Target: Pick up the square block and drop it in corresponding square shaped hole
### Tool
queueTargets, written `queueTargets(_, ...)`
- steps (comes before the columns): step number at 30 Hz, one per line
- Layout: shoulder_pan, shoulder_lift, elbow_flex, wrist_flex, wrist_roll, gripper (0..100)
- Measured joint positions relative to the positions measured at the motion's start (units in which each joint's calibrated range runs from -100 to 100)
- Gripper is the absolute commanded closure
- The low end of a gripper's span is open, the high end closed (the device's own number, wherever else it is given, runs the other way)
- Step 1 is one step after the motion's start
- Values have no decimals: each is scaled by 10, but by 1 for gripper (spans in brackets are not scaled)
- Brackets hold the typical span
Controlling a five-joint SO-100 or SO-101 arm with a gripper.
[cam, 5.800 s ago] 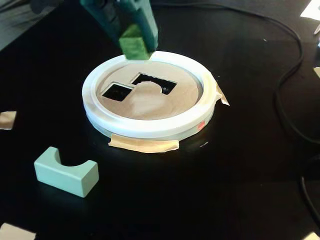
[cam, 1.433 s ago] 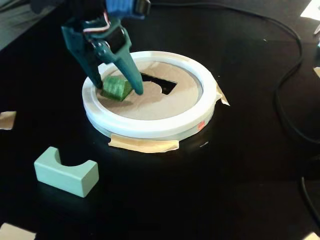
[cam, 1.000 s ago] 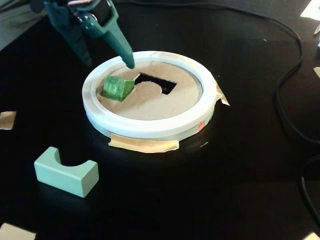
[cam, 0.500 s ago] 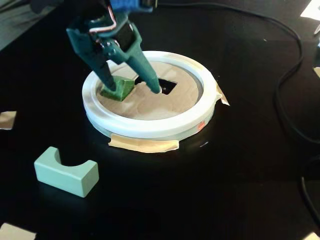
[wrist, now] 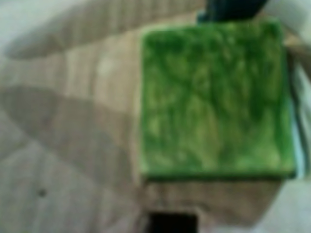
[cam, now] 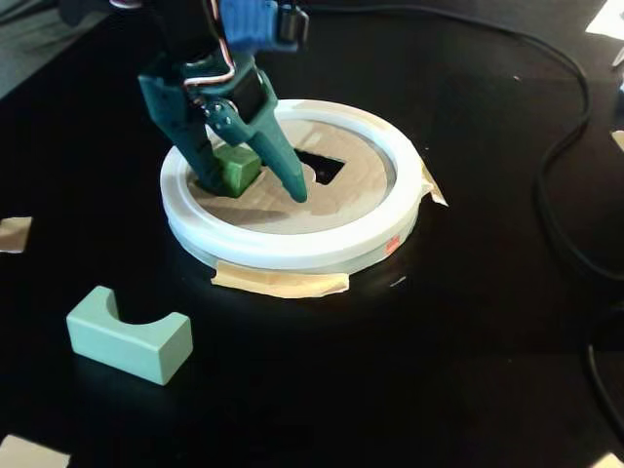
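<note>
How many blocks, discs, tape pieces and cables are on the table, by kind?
Dark green cube: 1
Pale mint arch block: 1
Cardboard disc with white ring: 1
Loose tan tape pieces: 5
Black cable: 1
Total: 9

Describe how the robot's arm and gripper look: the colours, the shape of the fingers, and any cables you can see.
In the fixed view, the gripper is dark teal plastic with two long fingers that taper to narrow points. Above them sits a bright blue part with a black piece at its side. Thin red and white wires loop across the wrist. The wrist view shows only a dark teal bit at the top edge.
</note>
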Motion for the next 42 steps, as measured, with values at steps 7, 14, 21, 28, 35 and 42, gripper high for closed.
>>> queueTargets(7, 5, 1, -1, 3, 0, 20)
queueTargets(14, 55, -45, 1, 75, 18, 20)
queueTargets(21, 100, -183, 0, 164, 32, 20)
queueTargets(28, 140, -319, 54, 218, 32, 21)
queueTargets(35, 333, -650, 316, 176, 100, 20)
queueTargets(42, 498, -900, 557, 52, 181, 22)
